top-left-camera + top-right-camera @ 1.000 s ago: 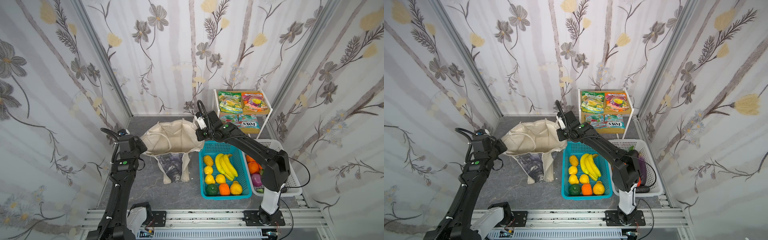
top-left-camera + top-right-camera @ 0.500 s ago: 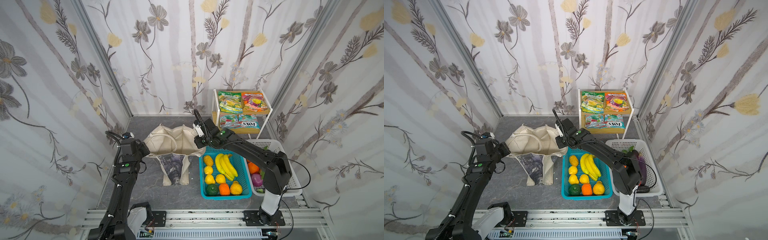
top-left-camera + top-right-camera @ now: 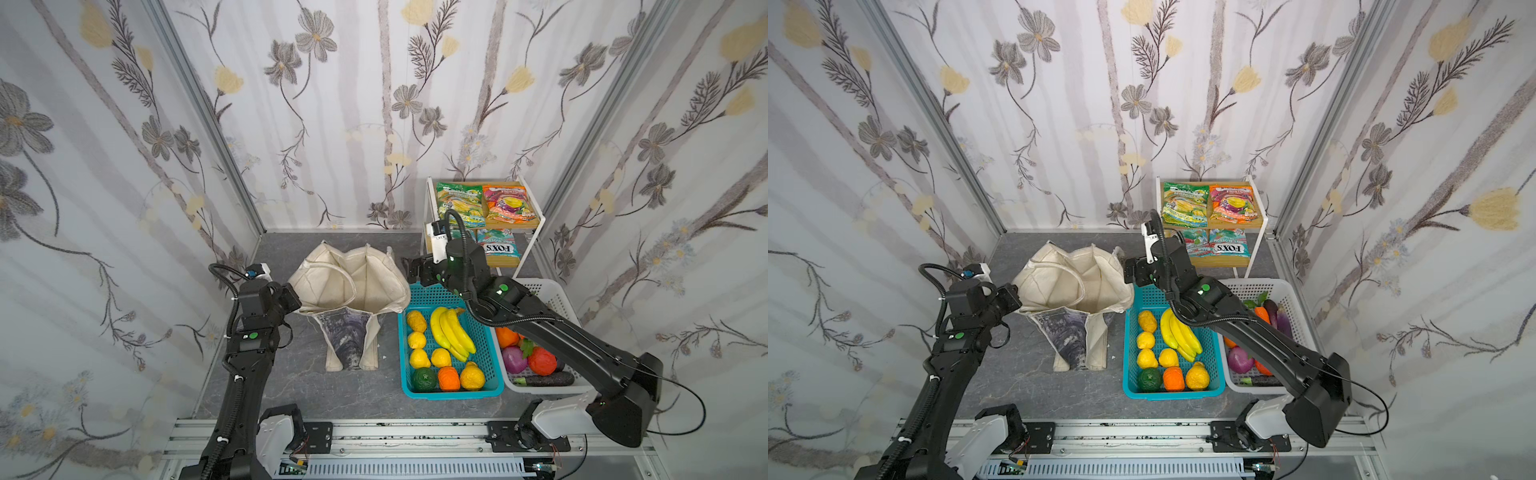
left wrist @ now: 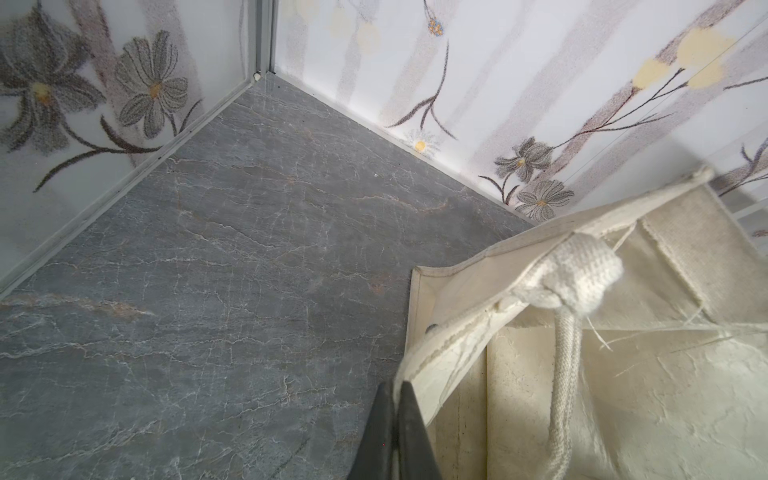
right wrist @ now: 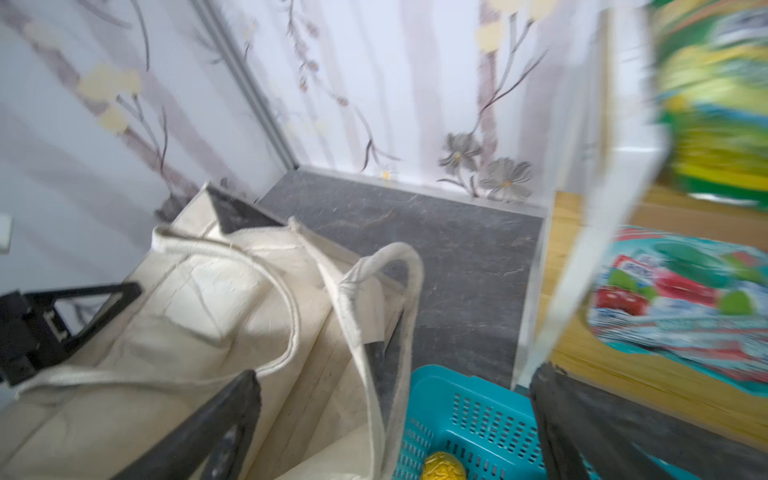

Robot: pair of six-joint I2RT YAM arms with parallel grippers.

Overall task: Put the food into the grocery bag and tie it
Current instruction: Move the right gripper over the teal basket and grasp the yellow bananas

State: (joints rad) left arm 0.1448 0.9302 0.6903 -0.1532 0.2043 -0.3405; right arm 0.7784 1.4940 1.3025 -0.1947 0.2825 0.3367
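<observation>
We see the cream bag [image 3: 353, 282] standing open on the grey floor [image 3: 307, 374] just left of the teal basket [image 3: 449, 392], our left gripper [image 4: 395, 388] pinched tight on its rim, our right gripper [image 5: 395, 374] spread wide and empty by its far edge, bananas [image 3: 451, 332] in the basket, candy packets [image 3: 498, 247] on the shelf [image 3: 500, 261] behind

The bag [image 3: 374, 274] stands on the desk [image 3: 291, 374] between the two pairs of fingers. The left fingers [image 4: 415, 432] are on its left rim, and the right fingers [image 5: 216, 428] are just off its right rim, over the back edge of the fruit basket [image 3: 453, 394]. Bananas [image 3: 451, 332] lie in that basket, in front of the right fingers. A second basket [image 3: 544, 286] sits just beside it, further right. Behind the right fingers stands a shelf [image 3: 505, 261] with candy packets [image 3: 498, 247] on it.
</observation>
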